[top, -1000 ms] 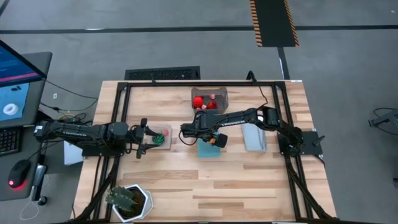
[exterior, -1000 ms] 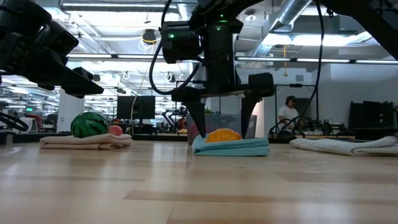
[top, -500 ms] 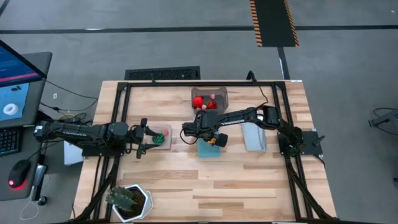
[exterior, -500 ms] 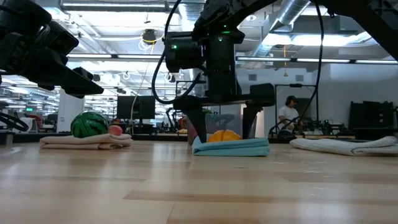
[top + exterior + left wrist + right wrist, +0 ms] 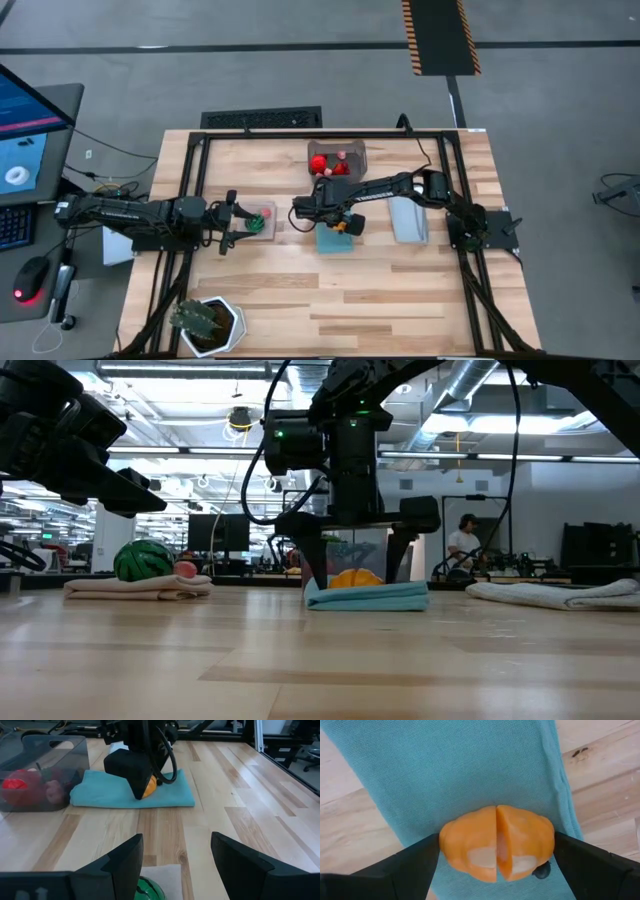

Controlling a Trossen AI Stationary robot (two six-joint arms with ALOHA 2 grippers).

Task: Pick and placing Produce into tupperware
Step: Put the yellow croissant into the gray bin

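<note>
Worktop (image 5: 400, 290): one tupperware (image 5: 337, 158) at the far edge, holding red and pink produce (image 5: 320, 164).
One orange piece (image 5: 496, 848) on the teal mat (image 5: 336, 241), mid-worktop.
Right gripper (image 5: 496, 857): jaws spread wide, flanking the orange piece; right wrist view alone shows its split.
Left gripper (image 5: 234, 222): jaws parted, empty, over a green piece (image 5: 256, 223) on the left; a pink piece (image 5: 185, 569) sits beside it.

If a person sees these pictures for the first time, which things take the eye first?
The right gripper stands open over the teal cloth at mid-table, its fingers either side of an orange toy fruit. Behind it, the tupperware holds red produce. The left gripper hovers by a green toy.
</note>
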